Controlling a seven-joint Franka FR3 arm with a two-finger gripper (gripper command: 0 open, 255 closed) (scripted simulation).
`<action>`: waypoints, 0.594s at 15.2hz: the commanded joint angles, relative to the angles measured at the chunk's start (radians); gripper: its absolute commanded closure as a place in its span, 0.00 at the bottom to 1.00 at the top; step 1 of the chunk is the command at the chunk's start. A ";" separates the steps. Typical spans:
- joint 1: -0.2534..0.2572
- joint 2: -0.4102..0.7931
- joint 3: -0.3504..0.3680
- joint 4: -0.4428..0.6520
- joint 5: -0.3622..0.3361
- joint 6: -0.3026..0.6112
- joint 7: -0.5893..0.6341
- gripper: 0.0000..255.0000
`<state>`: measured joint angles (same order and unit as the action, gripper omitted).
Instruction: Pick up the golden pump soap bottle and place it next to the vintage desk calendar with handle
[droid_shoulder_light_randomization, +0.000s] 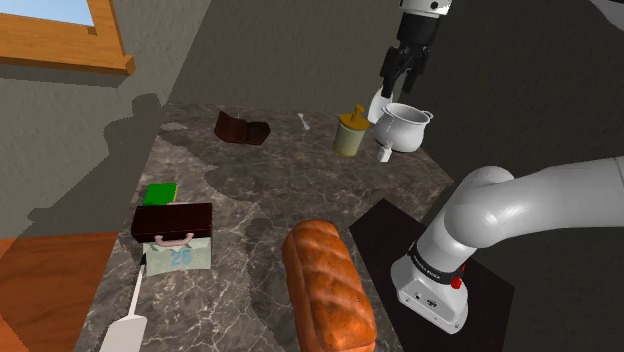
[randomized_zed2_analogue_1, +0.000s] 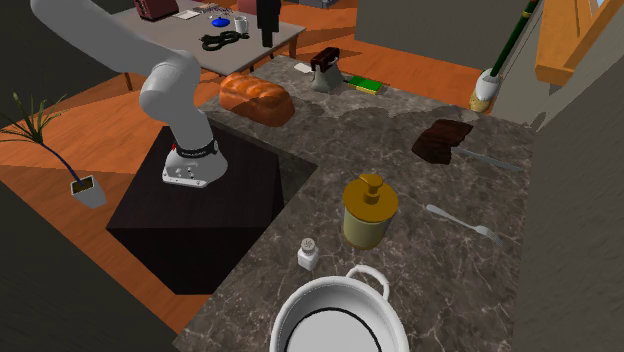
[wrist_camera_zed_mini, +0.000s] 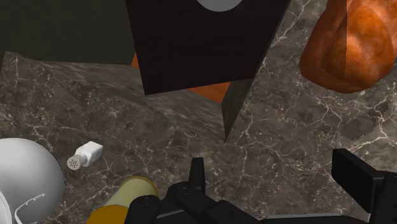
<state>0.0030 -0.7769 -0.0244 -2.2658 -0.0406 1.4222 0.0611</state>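
Marbled counter (droid_shoulder_light_randomization: 250, 190) first: we see the claw (droid_shoulder_light_randomization: 398, 88) open above the golden bottle (droid_shoulder_light_randomization: 350, 133), calendar (droid_shoulder_light_randomization: 178, 240) well apart; opposite, a fork (randomized_zed2_analogue_1: 460, 221) lies near the bottle; wristward, the bottle sits just outside spread fingers (wrist_camera_zed_mini: 197, 173), beside a shaker (wrist_camera_zed_mini: 84, 154).

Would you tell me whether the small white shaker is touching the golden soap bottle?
Apart. The second exterior view shows a strip of bare marbled counter between the shaker and the soap bottle.
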 joint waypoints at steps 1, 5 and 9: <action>0.000 0.000 0.000 0.000 0.000 0.000 0.000 0.00; -0.015 0.086 -0.065 -0.002 -0.046 0.087 -0.072 0.00; -0.029 0.188 -0.128 0.017 -0.081 0.171 -0.142 0.00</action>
<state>-0.0207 -0.6181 -0.1318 -2.2585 -0.1101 1.5722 -0.0570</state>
